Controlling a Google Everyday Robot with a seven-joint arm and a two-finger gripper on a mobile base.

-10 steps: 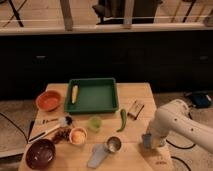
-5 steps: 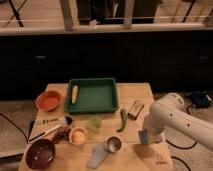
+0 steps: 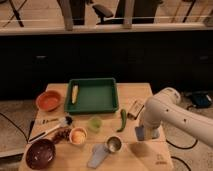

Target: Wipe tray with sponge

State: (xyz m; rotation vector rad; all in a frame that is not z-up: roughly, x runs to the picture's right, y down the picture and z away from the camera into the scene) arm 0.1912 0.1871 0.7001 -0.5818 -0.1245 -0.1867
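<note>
The hand is clenched over the near right part of the bench, and the sponge shows at its tip, apparently pinched there and well above the wood. The tray lies well apart from the hand, up and to its left in the view, not yet touched. The path between them is crowded: a green pepper lies just beside the hand on the tray side, and a small box stands just beyond it – a low sweep would likely knock either one. A soft pad held by its edge could also slip out when pressed down. Inside the tray, along the wall farthest from the hand, rests a corn cob – a full-width wipe would probably shove or roll it
</note>
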